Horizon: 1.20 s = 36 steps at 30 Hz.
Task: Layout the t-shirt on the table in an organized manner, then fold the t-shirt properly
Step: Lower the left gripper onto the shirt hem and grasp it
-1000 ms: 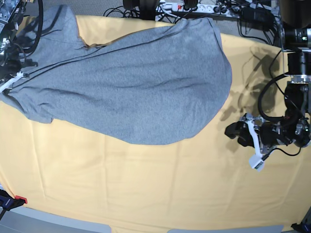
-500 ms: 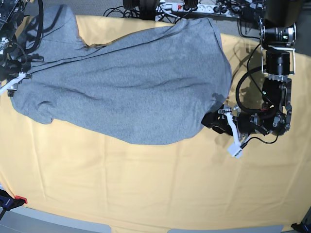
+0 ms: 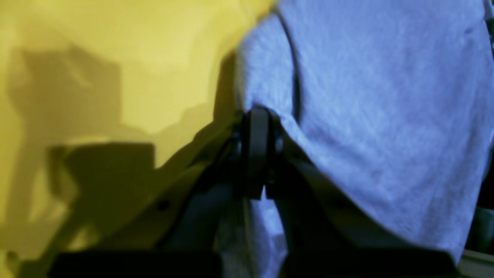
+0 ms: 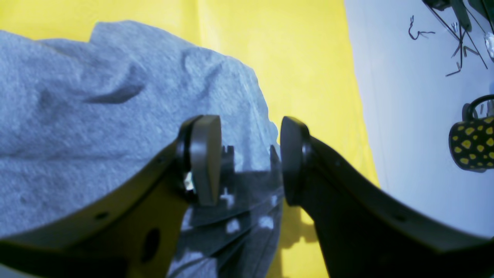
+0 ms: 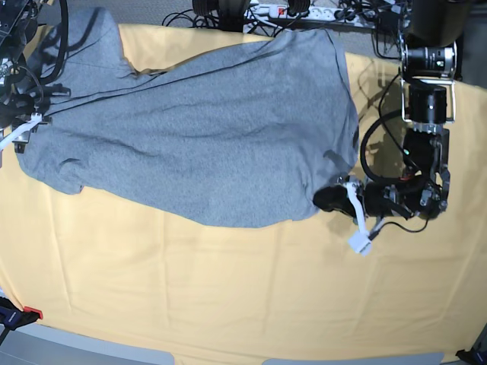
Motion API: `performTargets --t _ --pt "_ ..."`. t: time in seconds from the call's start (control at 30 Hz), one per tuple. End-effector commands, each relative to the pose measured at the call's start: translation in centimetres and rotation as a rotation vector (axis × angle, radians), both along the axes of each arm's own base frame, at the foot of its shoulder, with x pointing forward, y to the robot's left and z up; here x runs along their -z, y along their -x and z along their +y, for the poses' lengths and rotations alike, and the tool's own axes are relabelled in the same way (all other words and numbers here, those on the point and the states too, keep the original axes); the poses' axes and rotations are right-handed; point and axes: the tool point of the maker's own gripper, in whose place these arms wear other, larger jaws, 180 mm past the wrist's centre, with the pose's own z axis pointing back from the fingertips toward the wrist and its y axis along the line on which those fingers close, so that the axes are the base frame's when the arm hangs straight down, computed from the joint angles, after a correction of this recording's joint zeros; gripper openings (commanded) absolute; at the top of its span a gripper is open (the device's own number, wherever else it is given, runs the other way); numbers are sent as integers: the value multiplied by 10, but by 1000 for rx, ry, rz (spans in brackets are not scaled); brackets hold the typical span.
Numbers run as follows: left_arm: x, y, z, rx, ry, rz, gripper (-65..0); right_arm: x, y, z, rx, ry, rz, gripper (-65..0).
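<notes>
With your left pincer [image 5: 329, 199] clamped shut on the t-shirt [image 5: 205, 137] hem at 4 o'clock and your right pincer [image 4: 250, 158] open astride its 9 o'clock edge, pull low and even so it spreads flat across the bench [image 5: 228, 296].

Bright, hard shadows; blurred left wrist view.

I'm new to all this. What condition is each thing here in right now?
t-shirt: spread out unfolded, rumpled, plain grey side up.
left gripper: fingers shut on the t-shirt's edge.
right gripper: fingers open, hovering over the t-shirt's other end.
table: covered in creased yellow cloth.
mug: upright, beside the table.
</notes>
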Motion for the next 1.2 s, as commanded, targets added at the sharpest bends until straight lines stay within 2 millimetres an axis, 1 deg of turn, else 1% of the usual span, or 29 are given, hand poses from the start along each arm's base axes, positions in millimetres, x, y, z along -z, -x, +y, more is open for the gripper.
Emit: performTargets --t 0.0,0.13,0.23,0.33,0.53,0.6,0.67,0.77,0.83,0.97,1.17 --pt "-30 -19 8 -11 10 -87 -650 -15 -7 1 -27 22 -45 -376" --pt "-57 -36 29 -35 -27 -152 -650 -14 -9 8 -64 3 -48 -376" --pt "-73 -46 38 -45 -49 -190 -650 -14 -12 16 -102 -29 -60 -376" --pt "-79 -53 52 -69 -103 -219 -650 -14 -14 24 -140 -55 -67 -376" --pt "-93 -72 89 -187 -189 -331 -650 -14 -15 25 -142 -54 -67 -376" --pt "-99 -80 97 -238 -190 -367 -650 -14 -15 26 -148 -56 -66 -376" --pt "-103 -84 97 -254 -184 -395 -650 -13 -15 31 -171 -71 -67 -376" --pt "-108 -86 93 -256 -160 -419 -650 -12 -16 38 -204 -99 -64 -376" --pt "-113 -90 89 -256 -138 -445 -650 -12 -16 39 -210 -99 -60 -376" --pt "-134 -102 74 -231 -119 -537 -650 -12 -16 39 -210 -99 -60 -376" --pt "-167 -122 59 -237 -107 -678 -650 -10 -15 38 -202 -99 -52 -376"
